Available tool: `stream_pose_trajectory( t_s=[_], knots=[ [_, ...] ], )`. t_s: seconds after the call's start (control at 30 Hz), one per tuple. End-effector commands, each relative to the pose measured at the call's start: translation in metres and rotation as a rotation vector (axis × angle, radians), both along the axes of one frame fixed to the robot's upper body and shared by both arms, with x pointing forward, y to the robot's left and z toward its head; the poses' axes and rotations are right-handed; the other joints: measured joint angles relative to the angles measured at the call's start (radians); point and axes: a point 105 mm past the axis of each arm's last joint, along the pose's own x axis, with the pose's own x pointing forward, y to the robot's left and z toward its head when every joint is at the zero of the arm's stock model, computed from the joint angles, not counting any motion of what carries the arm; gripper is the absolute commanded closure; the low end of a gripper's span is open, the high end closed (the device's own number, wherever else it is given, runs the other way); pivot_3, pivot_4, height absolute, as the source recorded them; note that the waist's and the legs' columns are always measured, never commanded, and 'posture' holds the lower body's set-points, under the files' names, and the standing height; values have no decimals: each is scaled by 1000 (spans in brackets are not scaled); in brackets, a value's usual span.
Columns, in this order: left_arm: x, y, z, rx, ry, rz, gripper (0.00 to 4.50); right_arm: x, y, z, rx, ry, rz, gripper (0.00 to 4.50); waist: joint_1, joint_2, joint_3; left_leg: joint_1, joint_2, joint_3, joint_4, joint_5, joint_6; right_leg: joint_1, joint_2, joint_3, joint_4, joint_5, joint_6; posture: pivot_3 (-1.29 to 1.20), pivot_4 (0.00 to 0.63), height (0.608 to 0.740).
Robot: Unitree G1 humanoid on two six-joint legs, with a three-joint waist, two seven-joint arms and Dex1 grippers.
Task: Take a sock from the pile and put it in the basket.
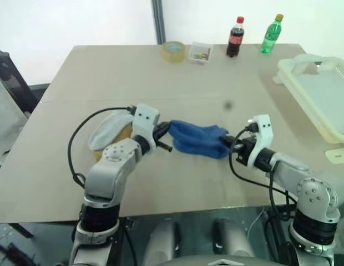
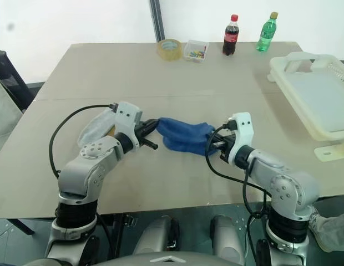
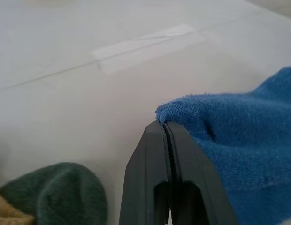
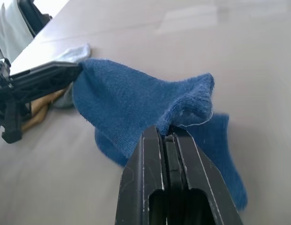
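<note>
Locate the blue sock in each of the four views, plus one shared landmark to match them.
Left eye view: blue sock at centre, stretched between left gripper and right gripper.
Right eye view: centre, just left of middle.
Left wrist view: right side, edge pinched in the shut fingers.
Right wrist view: centre, cuff clamped in the shut fingers.
Shared landmark: the tan table.

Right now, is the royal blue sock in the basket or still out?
Out. The royal blue sock hangs stretched over the table between left pincer and right pincer, away from the off-white slotted plastic basket.
</note>
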Motion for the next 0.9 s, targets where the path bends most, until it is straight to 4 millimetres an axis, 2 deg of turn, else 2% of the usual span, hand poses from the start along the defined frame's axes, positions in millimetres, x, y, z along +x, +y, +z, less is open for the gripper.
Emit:
stream_pose_trajectory(
  t_s=[0.03,0.17,0.4,0.6,0.9],
  knots=[
    [-8,-5,3,43,-34,-18,4459,-8,-4,7,-5,-28,-14,4500,0,0,0,0,0,0,0,0,0,0,0,0,0,0,0,0,150,740],
    [-8,-6,-5,80,-32,-17,4459,-15,-4,1,-14,-12,-8,4500,0,0,0,0,0,0,0,0,0,0,0,0,0,0,0,0,150,740],
    [-7,-7,-16,122,-26,-19,4459,-13,-6,-9,-24,16,-25,4500,0,0,0,0,0,0,0,0,0,0,0,0,-1,-1,-1,0,150,740],
    [-8,-7,-18,131,-33,-13,4459,-9,-5,-13,-38,10,-27,4500,0,0,0,0,0,0,0,0,0,0,0,0,-1,-1,-1,0,150,740],
    [-5,-5,-13,114,-70,23,4459,-3,-2,-7,-27,-25,-25,4500,1,0,0,0,0,0,0,0,0,0,0,0,-1,-1,-1,0,150,740]
  ],
)
